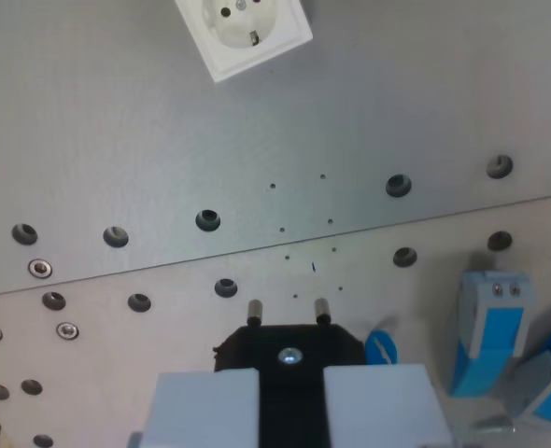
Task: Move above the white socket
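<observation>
The white socket (244, 32) lies at the top of the wrist view, tilted and cut off by the top edge, on a grey metal plate (163, 140). My gripper (290, 392) is at the bottom centre, its two pale fingers (205, 406) shut on a black plug (290, 350). The plug's two metal pins (254, 311) point up the picture toward the socket. The plug is well below the socket in the view, a little to its right.
The plate has rows of round holes (207, 220) and several screws (39, 269). A seam (350, 230) runs between two plates. Blue and grey parts (492, 327) stand at the lower right, next to my gripper.
</observation>
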### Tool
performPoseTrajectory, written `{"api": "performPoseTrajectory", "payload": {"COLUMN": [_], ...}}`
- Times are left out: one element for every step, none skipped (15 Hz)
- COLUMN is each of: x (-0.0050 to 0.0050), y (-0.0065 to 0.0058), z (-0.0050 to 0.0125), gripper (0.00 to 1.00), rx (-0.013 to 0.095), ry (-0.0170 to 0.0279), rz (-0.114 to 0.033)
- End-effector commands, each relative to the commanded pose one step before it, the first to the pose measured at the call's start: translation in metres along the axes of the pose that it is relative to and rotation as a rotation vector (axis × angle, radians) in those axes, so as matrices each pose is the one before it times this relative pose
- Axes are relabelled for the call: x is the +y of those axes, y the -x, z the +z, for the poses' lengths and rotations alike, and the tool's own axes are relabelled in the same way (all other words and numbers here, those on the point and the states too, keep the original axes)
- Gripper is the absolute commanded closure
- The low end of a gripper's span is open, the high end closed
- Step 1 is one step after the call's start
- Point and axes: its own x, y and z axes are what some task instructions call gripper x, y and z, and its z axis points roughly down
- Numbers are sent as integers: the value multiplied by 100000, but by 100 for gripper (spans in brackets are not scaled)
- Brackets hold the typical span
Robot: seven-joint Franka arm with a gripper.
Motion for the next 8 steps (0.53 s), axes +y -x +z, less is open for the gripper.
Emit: {"api": "performPoseTrajectory", "payload": {"x": [-85,-31,-32,-32,-30,-20,-18,-20], "y": [44,-100,-108,-116,-124,-99,-108,-116], "z": [1698,500,500,500,500,471,483,498], "gripper": [100,100,100,100,100,100,100,100], "rx": [9179,312,-41,-40,141,-117,-182,66], "ry": [692,59,183,94,173,57,199,70], "rz": [-13796,-1671,-1379,-1514,-1547,-1642,-1333,-1778]}}
